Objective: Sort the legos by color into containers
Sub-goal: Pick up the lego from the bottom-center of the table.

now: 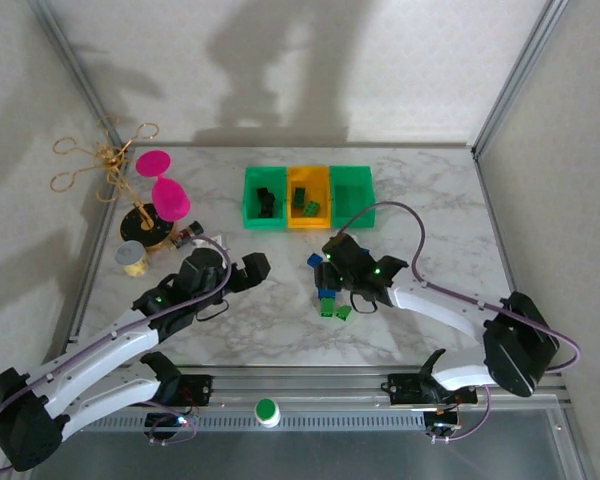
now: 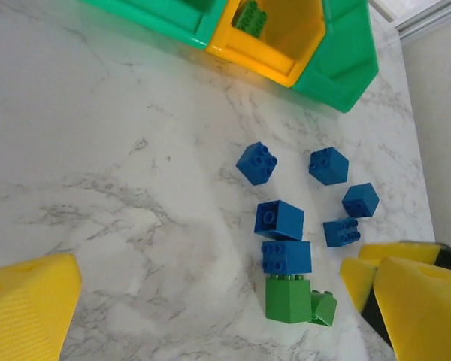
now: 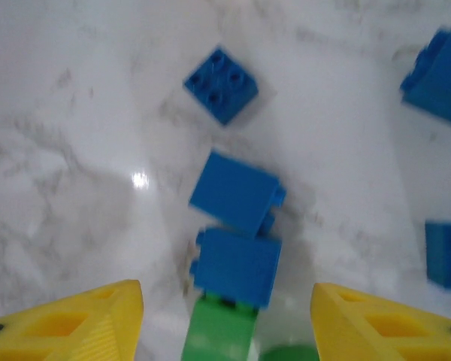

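Right fingers (image 3: 83, 323) spread wide, empty, straddling a blue brick (image 3: 237, 259) butted against a green brick (image 3: 219, 331) mid-bench, likely lining up a pick. Left fingers (image 2: 30, 308) also wide, parked aside to stay clear. Bins (image 1: 352, 222) near far edge; other blue bricks (image 2: 329, 165) loose nearby

- The worktop (image 2: 98, 150) was white marble, veined grey
- Six loose legos (image 2: 279, 219) were blue, two more legos (image 2: 288, 299) green
- The outer containers (image 1: 250, 195) were green, the middle container (image 1: 310, 178) orange-yellow
- The left fingers (image 2: 30, 308) and right fingers (image 3: 68, 323) were yellow
- The goblet (image 1: 165, 195) was pink
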Motion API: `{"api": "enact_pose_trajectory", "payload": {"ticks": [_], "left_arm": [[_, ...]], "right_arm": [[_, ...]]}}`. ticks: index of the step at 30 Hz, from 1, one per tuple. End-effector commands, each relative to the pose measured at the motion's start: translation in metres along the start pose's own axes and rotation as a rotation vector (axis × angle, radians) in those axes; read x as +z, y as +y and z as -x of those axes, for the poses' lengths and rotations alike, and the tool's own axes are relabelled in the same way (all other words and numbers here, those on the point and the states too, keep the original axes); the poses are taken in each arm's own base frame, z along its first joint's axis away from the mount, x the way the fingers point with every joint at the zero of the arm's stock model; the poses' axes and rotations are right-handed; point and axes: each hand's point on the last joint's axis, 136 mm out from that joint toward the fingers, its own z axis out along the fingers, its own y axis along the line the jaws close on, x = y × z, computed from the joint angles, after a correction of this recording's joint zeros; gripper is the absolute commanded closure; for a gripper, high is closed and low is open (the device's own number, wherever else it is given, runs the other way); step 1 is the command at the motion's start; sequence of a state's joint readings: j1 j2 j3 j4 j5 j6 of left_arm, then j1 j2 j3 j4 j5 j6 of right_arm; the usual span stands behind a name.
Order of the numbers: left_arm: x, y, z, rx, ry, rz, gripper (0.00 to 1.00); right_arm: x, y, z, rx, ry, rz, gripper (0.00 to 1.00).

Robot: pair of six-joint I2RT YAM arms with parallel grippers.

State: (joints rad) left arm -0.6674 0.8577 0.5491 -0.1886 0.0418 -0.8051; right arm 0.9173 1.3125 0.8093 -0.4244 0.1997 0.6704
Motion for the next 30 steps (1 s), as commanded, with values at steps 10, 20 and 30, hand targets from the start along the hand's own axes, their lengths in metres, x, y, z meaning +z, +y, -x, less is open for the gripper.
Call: {"api": "enact_pose_trajectory", "payload": {"ticks": [10, 20, 30], "left_arm": [[-0.002, 0.022, -0.009, -0.034, -0.008, 0.060, 0.00], [-0.005, 0.029, -0.010, -0.027, -0.015, 0.089, 0.00], [-0.009, 0.034, -0.009, -0.023, -0.027, 0.105, 0.00]], "right_arm": [[0.021, 0.002, -0.050, 0.022, 0.115, -0.078, 0.42], [0.036, 0.012, -0.050, -0.027, 0.124, -0.098, 0.46], [0.041, 0.016, -0.051, -0.062, 0.146, -0.142, 0.50]]}}
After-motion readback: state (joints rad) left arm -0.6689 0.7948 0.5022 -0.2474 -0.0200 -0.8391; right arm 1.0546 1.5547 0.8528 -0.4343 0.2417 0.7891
